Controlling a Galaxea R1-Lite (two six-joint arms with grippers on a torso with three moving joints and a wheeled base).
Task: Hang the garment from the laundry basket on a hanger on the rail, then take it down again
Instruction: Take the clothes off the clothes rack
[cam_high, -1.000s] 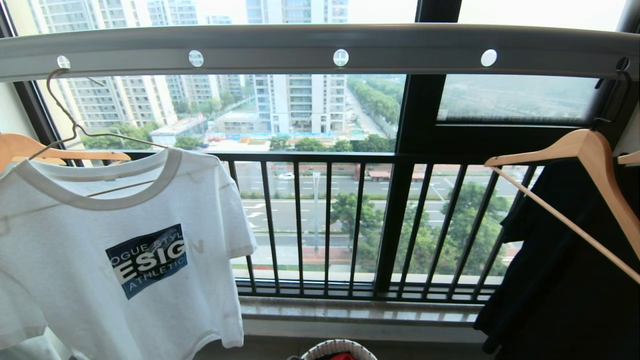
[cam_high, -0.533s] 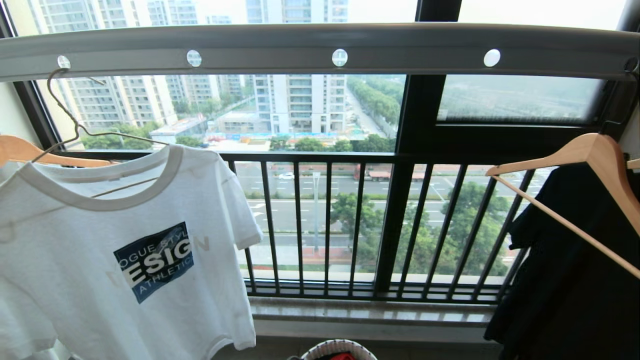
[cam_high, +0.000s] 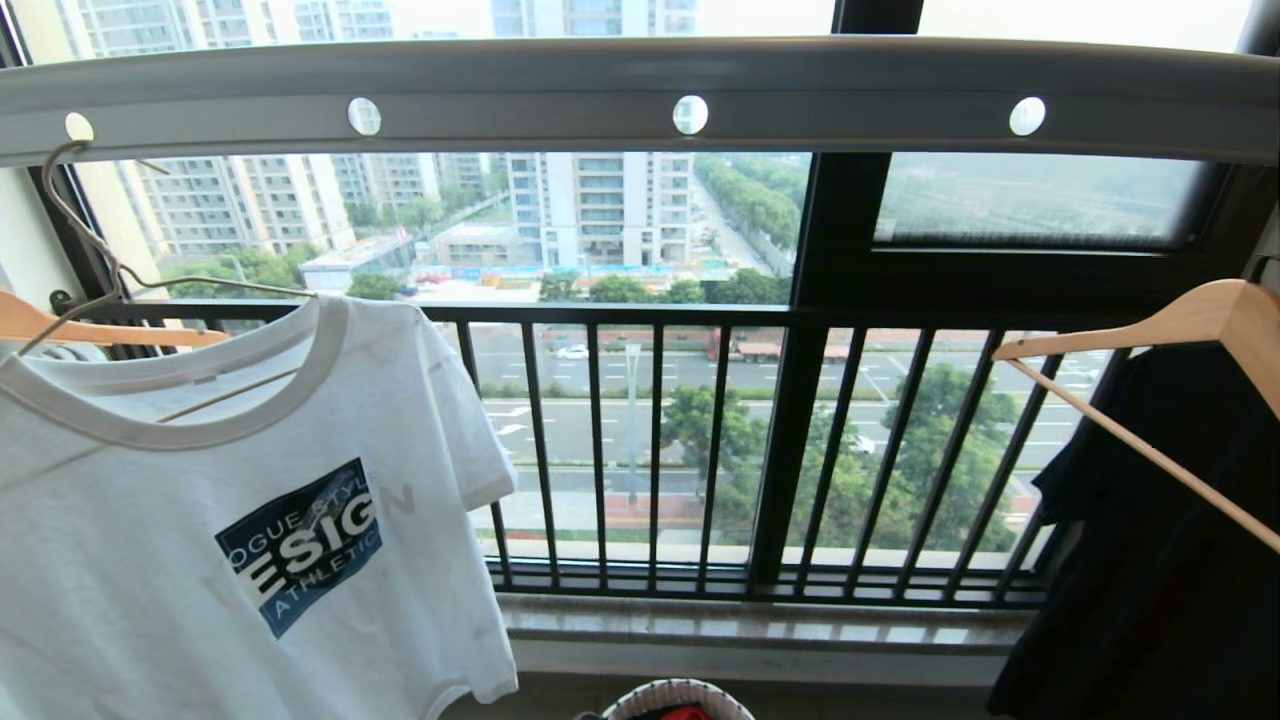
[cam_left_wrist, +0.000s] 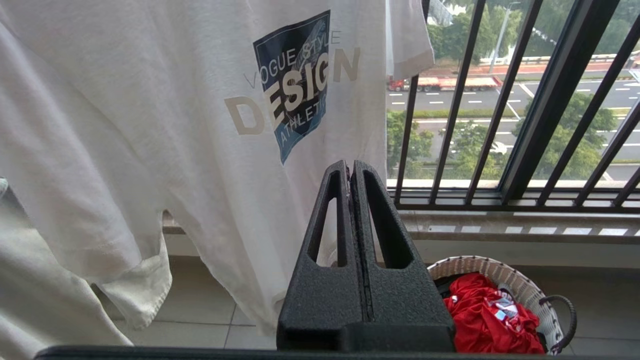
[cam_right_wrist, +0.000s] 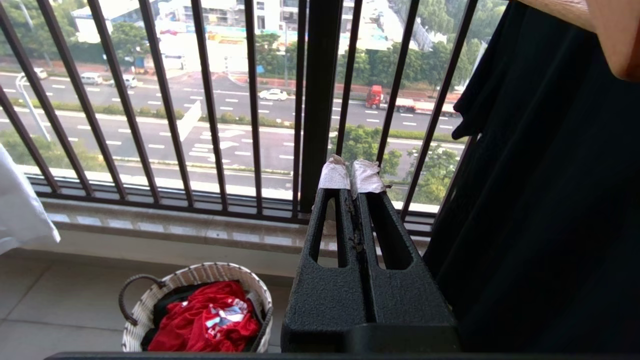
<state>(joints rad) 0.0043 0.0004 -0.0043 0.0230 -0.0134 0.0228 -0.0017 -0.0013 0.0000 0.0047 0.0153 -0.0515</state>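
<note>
The T-shirt (cam_high: 250, 500), white with a dark blue square "DESIGN" chest print, hangs at the left on the hanger (cam_high: 100, 255); its front faces the near side, one short sleeve spread to the right; the hanger, thin grey-brown wire, hooks into the leftmost visible hole of the rail (cam_high: 640, 105), a long grey-white bar with round holes running across the top; the basket (cam_left_wrist: 505, 280), round, woven white with black loop handles, stands on the floor below, right of the shirt's hem, holding red cloth (cam_left_wrist: 487, 320).

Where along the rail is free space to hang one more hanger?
The rail is bare in the middle, between the white T-shirt on its wire hanger and the wooden hanger with the black garment. Both ends are crowded.
</note>
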